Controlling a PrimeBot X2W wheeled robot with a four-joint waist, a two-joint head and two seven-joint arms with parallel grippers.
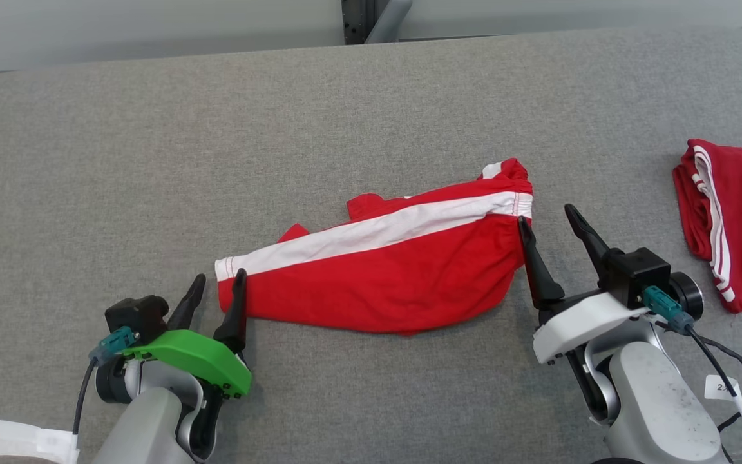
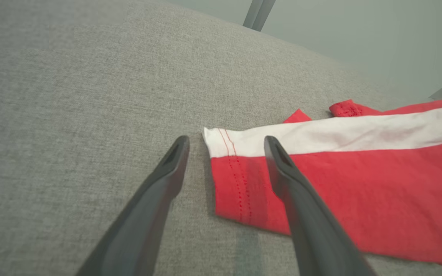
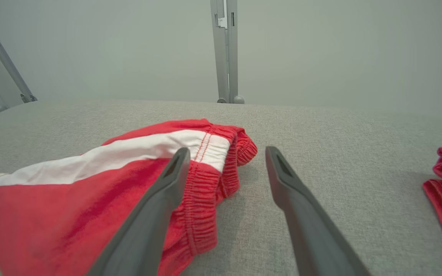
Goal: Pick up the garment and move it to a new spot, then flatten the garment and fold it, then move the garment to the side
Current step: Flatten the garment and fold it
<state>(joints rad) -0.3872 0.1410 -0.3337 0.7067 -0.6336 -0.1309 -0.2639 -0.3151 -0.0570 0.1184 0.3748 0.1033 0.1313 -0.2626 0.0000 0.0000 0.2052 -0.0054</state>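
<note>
The garment [image 1: 384, 277] is lying as soft, matt red cloth with a white band and a gathered, ribbed waistband. The tabletop [image 1: 152, 161] is showing a grey, coarse-woven fabric cover, matt throughout. The fingers of the left tool [image 1: 220, 276] and the right tool [image 1: 546, 214] are looking like smooth, dark matt plastic. The folded garment [image 1: 741, 225] at the far right is showing the same red cloth.

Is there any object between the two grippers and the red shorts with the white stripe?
Nothing visible. The left gripper stands open at the hem end of the red shorts, the right gripper open at the waistband end. The folded red garment lies apart, further right.
</note>
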